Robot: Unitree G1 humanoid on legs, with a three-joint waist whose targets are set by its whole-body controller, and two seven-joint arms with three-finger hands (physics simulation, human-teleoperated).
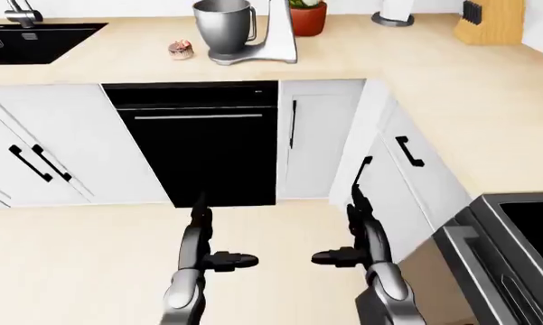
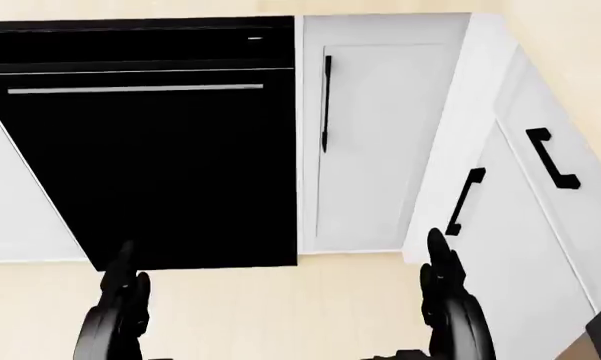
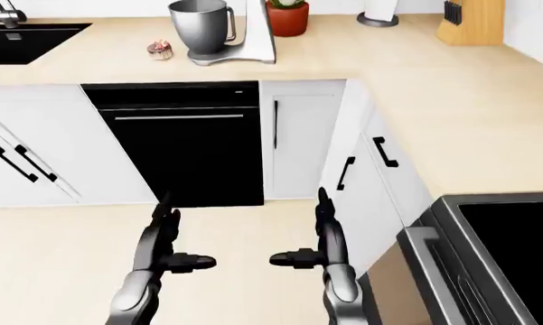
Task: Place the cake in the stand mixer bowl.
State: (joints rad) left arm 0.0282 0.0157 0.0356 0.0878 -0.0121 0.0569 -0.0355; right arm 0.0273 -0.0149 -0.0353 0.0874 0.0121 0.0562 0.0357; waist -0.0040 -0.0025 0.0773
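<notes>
A small pink-brown cake [image 1: 180,49] sits on the wooden counter [image 1: 361,61] at the top of the left-eye view, just left of the stand mixer [image 1: 262,37]. The mixer's steel bowl [image 1: 223,26] stands upright and open under the mixer head. My left hand [image 1: 218,252] and right hand [image 1: 348,249] hang low over the floor at the bottom of the view, far from the counter. Both hands are open and empty, fingers pointing up and thumbs turned inward.
A black dishwasher [image 1: 199,145] stands below the mixer between white cabinets [image 1: 321,139]. A black sink [image 1: 31,42] is at top left, a red plant pot [image 1: 307,17] and a knife block [image 1: 490,22] at the top. A stove [image 1: 515,244] is at bottom right.
</notes>
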